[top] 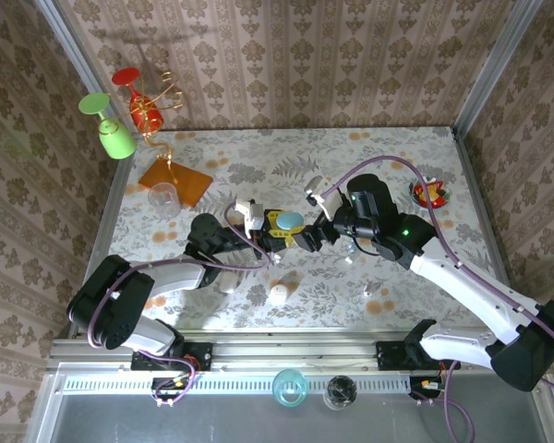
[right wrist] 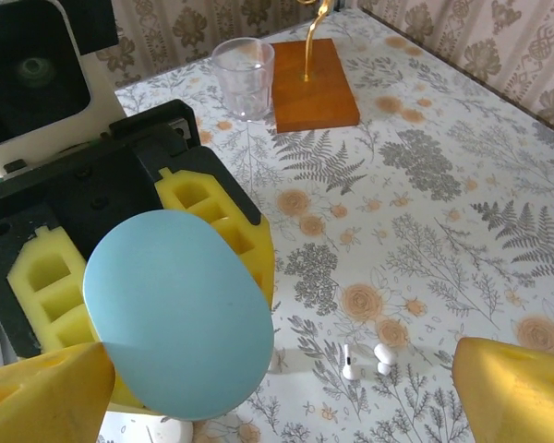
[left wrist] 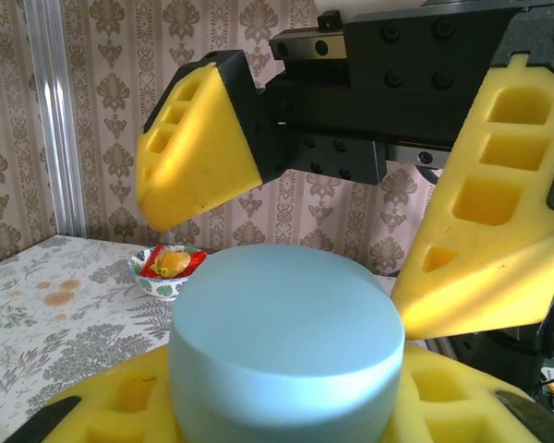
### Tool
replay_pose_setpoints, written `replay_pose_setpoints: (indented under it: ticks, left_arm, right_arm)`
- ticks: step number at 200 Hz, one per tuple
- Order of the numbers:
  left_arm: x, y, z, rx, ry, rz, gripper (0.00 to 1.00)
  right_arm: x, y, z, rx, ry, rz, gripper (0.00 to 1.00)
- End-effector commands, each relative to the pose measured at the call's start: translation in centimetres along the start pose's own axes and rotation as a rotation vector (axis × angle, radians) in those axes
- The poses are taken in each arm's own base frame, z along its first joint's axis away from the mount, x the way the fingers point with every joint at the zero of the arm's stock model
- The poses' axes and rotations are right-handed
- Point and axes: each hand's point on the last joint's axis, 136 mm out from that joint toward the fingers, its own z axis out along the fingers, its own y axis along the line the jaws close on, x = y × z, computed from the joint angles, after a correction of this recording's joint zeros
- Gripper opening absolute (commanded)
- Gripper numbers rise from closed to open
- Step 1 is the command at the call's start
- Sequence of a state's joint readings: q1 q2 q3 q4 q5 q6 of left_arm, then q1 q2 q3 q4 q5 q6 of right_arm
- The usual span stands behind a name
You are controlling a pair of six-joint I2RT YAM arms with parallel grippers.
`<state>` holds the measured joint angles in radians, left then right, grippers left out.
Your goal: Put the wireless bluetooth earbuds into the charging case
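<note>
Nearest the arm bases, a white pebble case [top: 277, 293] lies alone on the table [top: 425, 277]; untouched.

Slightly farther in, 2 white earbuds [right wrist: 384, 354] lie side by side on the flowered cloth, both loose and outside any case. They sit below and between the right gripper's fingers, not in contact.

Mid-table: the left gripper [top: 279, 233] is clamped on the teal case [right wrist: 175, 314], its yellow pads pressed against opposite sides and the case lifted off the table. No open seam or hinge gap is visible from either wrist view, so the lid reads as closed.

The right gripper [top: 314, 236] faces the case at close range, jaws spread wide and holding nothing.

Far side: clear cup [right wrist: 243, 65], orange board [top: 177, 178], small bowl [left wrist: 169, 268] with red and yellow contents. All well apart from the work.

Progress, by judgement: early. Done: 1 case is secured in the left gripper. Left: open the lid, pick up each of the 2 earbuds, seat them in the wells. 0 earbuds are inserted so far.
</note>
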<state>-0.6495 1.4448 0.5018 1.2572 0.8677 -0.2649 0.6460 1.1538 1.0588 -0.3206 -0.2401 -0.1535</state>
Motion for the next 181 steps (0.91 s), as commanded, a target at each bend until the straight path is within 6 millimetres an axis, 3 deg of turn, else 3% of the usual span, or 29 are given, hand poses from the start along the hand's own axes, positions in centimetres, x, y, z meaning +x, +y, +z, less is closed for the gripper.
replay_pose_setpoints:
  ticks: [1, 43, 88, 136, 158, 181]
  left_arm:
    - [-0.4, -0.8, 0.0, 0.04, -0.009, 0.041, 0.3]
    - [-0.3, -0.9, -0.1, 0.042, -0.007, 0.051, 0.3]
    - [-0.4, -1.1, -0.3, 0.039, -0.009, 0.052, 0.3]
    - [-0.3, -0.8, -0.1, 0.04, -0.008, 0.064, 0.3]
    - [-0.4, -0.8, -0.1, 0.033, -0.011, 0.073, 0.3]
    - [-0.2, -0.6, -0.3, 0.013, -0.012, 0.086, 0.3]
  right_arm:
    - [-1.3, -1.8, -0.3, 0.108, -0.055, 0.029, 0.95]
    - [-3.3, -2.9, -1.5, 0.178, -0.157, 0.089, 0.93]
    - [-4.1, -4.0, -2.1, 0.224, -0.182, 0.141, 0.92]
    - [-4.7, -2.6, -5.3, 0.16, -0.265, 0.215, 0.94]
    - [-3.8, -3.3, -6.9, 0.189, -0.276, 0.298, 0.94]
    - [-1.1, -4.7, -7.7, 0.245, -0.22, 0.401, 0.98]
